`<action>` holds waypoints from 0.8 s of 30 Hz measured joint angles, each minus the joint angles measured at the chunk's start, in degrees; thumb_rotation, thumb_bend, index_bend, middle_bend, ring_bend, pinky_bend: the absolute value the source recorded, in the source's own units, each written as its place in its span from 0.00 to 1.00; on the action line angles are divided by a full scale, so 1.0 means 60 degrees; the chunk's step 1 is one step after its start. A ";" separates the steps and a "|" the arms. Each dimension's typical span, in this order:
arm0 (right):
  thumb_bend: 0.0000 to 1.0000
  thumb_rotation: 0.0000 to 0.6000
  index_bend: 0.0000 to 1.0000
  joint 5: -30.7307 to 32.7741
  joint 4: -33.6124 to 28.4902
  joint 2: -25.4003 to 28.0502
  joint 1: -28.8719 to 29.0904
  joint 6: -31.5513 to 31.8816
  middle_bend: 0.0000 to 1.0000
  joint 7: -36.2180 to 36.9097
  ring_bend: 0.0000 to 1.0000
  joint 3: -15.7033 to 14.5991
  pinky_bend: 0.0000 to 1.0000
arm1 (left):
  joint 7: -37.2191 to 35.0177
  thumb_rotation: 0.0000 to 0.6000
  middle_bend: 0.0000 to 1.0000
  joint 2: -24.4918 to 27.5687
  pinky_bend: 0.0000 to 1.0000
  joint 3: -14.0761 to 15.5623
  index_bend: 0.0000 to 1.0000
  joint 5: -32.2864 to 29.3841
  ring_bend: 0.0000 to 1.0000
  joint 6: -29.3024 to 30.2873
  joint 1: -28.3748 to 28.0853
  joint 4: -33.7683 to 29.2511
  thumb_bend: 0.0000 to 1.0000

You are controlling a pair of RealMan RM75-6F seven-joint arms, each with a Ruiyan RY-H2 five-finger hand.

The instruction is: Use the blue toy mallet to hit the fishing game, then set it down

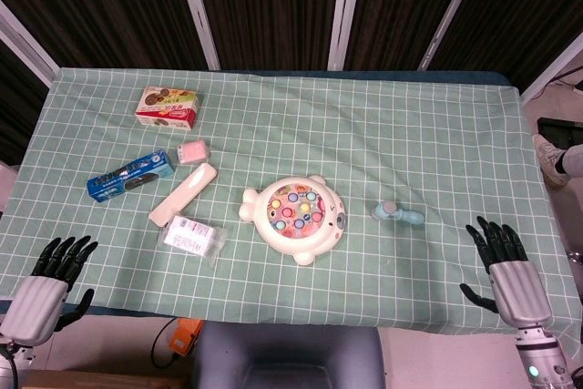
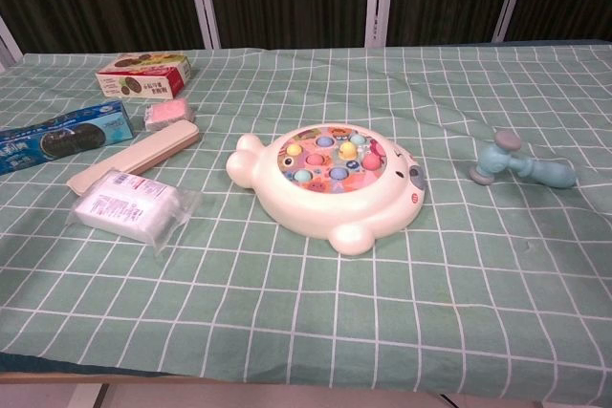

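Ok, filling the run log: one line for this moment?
phase: pre-grasp | blue toy mallet: on cloth, untouched | fishing game: beside it | left hand: open | right hand: open
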 measured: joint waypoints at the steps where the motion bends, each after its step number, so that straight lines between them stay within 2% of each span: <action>1: 0.34 1.00 0.11 0.0249 0.0037 -0.0059 0.0126 -0.0143 0.01 0.0064 0.00 0.0191 0.01 | -0.0005 1.00 0.03 0.0005 0.02 -0.0007 0.00 -0.0026 0.00 -0.0008 -0.0002 0.0001 0.42; 7: 0.35 1.00 0.31 0.1929 0.0196 -0.0501 0.1281 -0.1510 0.07 -0.0035 0.00 0.1411 0.07 | 0.0018 1.00 0.03 0.0034 0.02 -0.0025 0.00 -0.0141 0.00 0.0057 0.0074 -0.0024 0.42; 11: 0.37 1.00 0.42 0.2915 0.0450 -0.0949 0.2192 -0.2417 0.13 -0.0430 0.04 0.2022 0.12 | 0.0020 1.00 0.03 0.0052 0.02 -0.0009 0.00 -0.0147 0.00 0.0065 0.0096 -0.0045 0.42; 19: 0.46 1.00 0.52 0.5068 0.1086 -0.2023 0.3224 -0.3358 0.19 -0.1931 0.09 0.2609 0.18 | -0.0038 1.00 0.03 0.0073 0.02 -0.0010 0.00 -0.0139 0.00 0.0071 0.0094 -0.0036 0.42; 24: 0.54 1.00 0.55 0.5641 0.1686 -0.2515 0.3563 -0.3770 0.20 -0.2036 0.11 0.2634 0.19 | -0.0004 1.00 0.03 0.0071 0.02 -0.0014 0.00 -0.0165 0.00 0.0068 0.0109 -0.0043 0.42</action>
